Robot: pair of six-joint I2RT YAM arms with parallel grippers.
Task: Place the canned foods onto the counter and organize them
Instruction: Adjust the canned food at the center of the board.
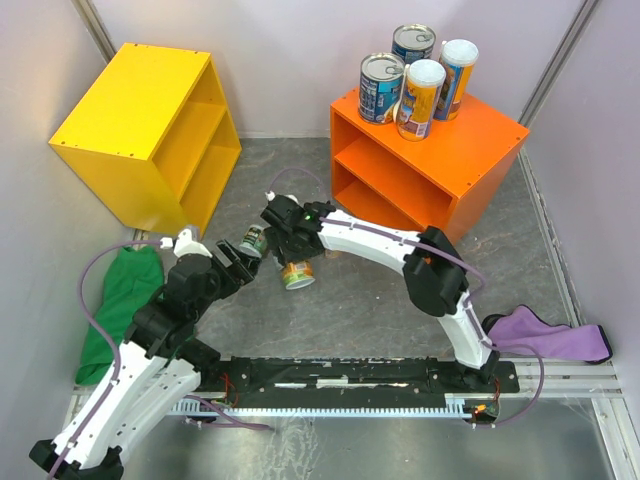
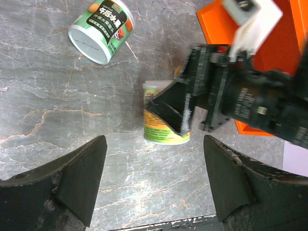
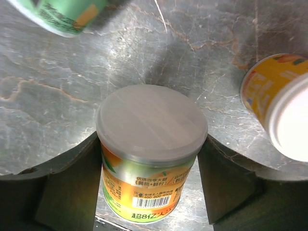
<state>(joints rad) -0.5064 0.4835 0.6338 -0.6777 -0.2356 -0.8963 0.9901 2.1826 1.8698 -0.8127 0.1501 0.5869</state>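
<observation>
Tabletop (image 1: 350, 310) grey marbled — pale walls (image 1: 300, 60), orange counter (image 1: 482, 137) at back.

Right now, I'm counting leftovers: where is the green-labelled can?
In the top view, the green can is on the grey floor, between the left end effector and the right end effector.

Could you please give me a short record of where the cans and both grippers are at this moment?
Orange cabinet top: two blue tins and two tall white-lidded cans, all upright
Upright can: on the table, between the fingers of the right gripper; grip unclear
Green can: on its side on the table, ahead of the left gripper
Yellow can: on its side, beside the upright can
Left gripper: open, empty
</observation>
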